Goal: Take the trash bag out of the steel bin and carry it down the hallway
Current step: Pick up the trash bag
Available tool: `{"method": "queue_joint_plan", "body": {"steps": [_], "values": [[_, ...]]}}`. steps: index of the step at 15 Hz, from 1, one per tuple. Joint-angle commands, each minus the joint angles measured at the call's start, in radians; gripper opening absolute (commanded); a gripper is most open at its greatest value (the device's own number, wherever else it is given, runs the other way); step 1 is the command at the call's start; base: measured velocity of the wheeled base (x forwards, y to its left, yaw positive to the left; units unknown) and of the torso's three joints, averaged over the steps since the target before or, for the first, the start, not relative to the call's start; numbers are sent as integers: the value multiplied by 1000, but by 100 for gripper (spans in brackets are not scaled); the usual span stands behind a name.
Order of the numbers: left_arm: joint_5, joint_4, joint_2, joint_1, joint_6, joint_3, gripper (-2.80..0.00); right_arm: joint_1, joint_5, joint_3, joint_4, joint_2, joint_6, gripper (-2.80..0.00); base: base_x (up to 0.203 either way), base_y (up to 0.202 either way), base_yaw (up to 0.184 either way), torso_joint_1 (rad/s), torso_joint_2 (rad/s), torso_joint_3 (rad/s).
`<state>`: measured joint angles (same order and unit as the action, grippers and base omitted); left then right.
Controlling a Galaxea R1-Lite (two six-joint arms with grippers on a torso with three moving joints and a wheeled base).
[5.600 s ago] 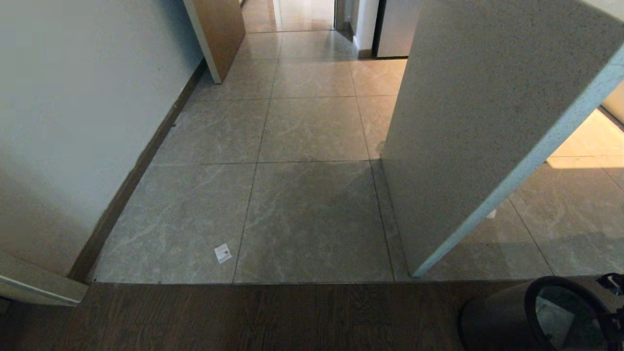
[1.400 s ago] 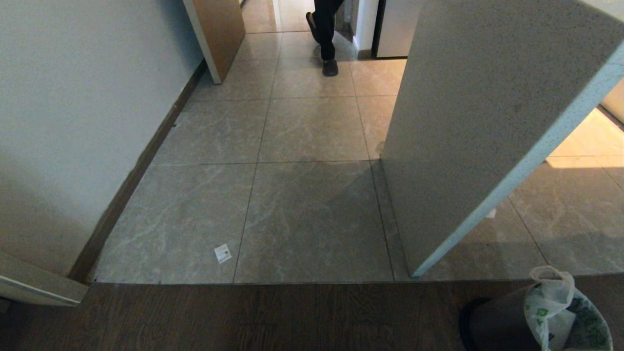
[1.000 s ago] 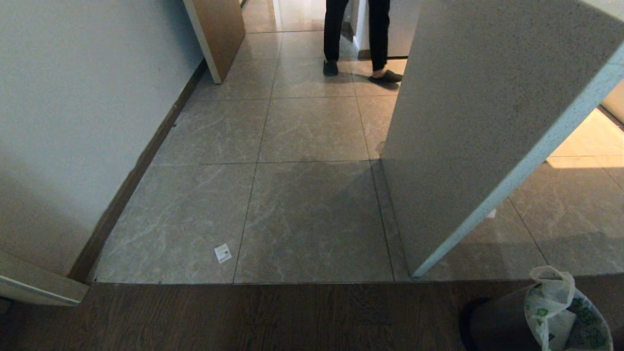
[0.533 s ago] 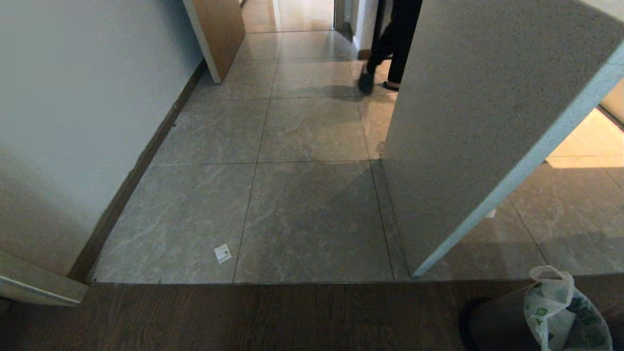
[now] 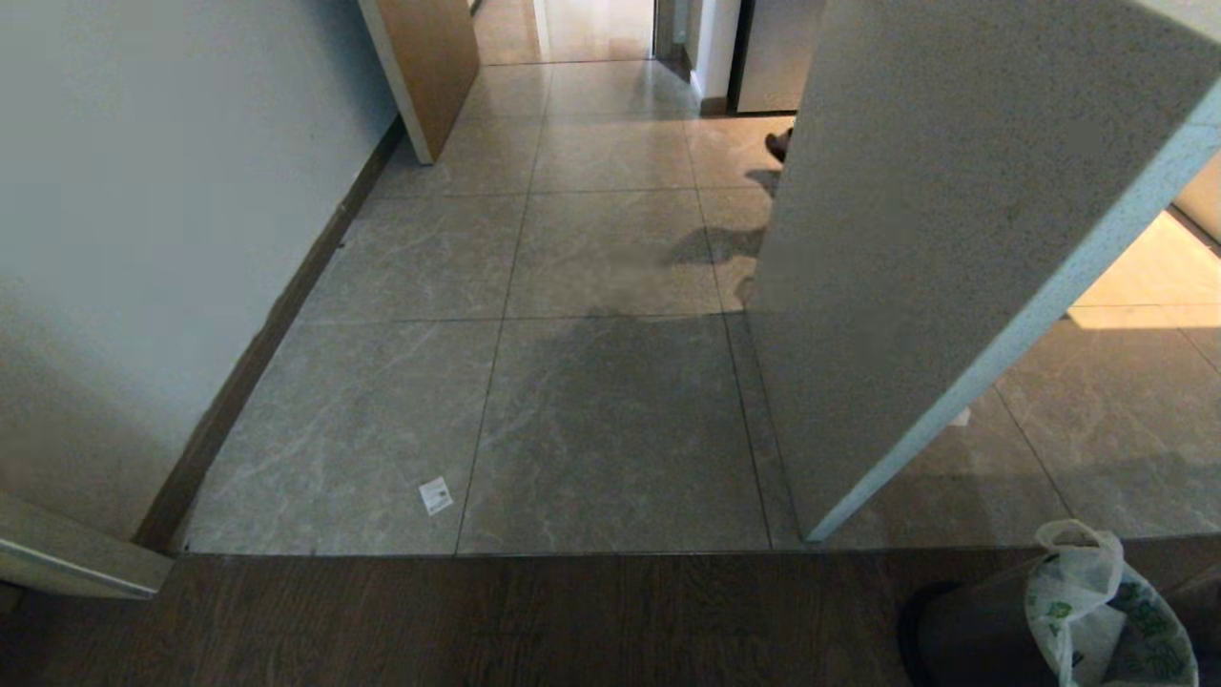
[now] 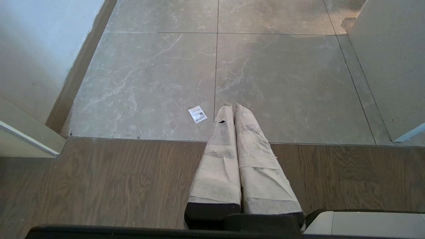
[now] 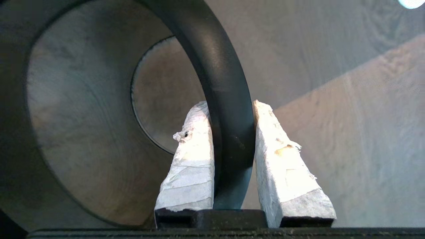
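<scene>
- Glossy hallway tiles run ahead; the steel bin stands on dark wood at my near right.
- The trash bag sits in it, handle loop upright, so the right arm is nearer.
- Only the wrist view shows my right gripper, clamped across a black ring.
- My left gripper hangs pressed together, empty.

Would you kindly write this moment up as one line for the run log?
right gripper: shut on black bin ring | left gripper: shut, idle | trash bag: in steel bin
</scene>
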<state>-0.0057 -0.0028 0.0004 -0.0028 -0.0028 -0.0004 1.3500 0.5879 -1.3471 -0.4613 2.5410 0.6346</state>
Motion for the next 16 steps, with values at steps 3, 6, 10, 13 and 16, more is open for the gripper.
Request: {"method": "queue_joint_plan", "body": {"steps": [3, 6, 10, 13, 16], "values": [[0, 0, 0, 0, 0, 0, -280, -48, -66, -92, 0, 72, 5, -280, 0, 0, 0, 0, 0, 0], [0, 0, 0, 0, 0, 0, -280, -73, -76, -135, 2, 104, 7, -280, 0, 0, 0, 0, 0, 0], [0, -1, 0, 0, 0, 0, -280, -102, -71, -163, 109, 108, 0, -280, 0, 0, 0, 0, 0, 0], [0, 0, 0, 0, 0, 0, -280, -127, -68, -173, 167, 106, -1, -280, 0, 0, 0, 0, 0, 0], [0, -1, 0, 0, 0, -1, -280, -126, -68, -200, 174, 116, -14, -280, 0, 0, 0, 0, 0, 0]]}}
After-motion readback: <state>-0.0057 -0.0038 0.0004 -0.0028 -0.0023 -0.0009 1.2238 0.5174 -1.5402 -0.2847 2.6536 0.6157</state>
